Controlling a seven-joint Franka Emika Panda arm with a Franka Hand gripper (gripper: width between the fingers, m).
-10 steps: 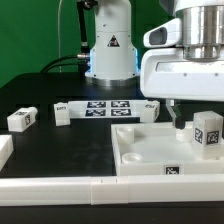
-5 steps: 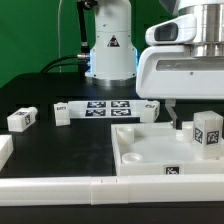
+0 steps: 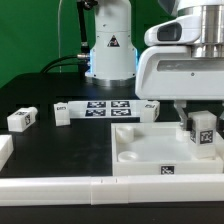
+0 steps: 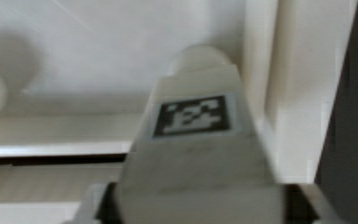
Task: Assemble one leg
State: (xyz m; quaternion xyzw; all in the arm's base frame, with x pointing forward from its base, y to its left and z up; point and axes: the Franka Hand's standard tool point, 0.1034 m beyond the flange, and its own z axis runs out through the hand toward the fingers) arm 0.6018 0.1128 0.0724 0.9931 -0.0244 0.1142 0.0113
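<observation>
Hand [image 3: 200, 118] at right of frame, low over the panel [image 3: 140, 148], fingers closed on the leg [image 3: 203, 130]. In the wrist view the leg [image 4: 197, 150] fills the lower middle of the frame, tag facing the camera, pinched near its top between both fingers [image 4: 105, 200]. The leg stands upright at the panel's right front corner, probably so its end lines up with a recess there; contact below is hidden. Spare legs [image 3: 22, 118] lie on the desk [image 3: 60, 150] at left, beside the marker board [image 3: 108, 108].
</observation>
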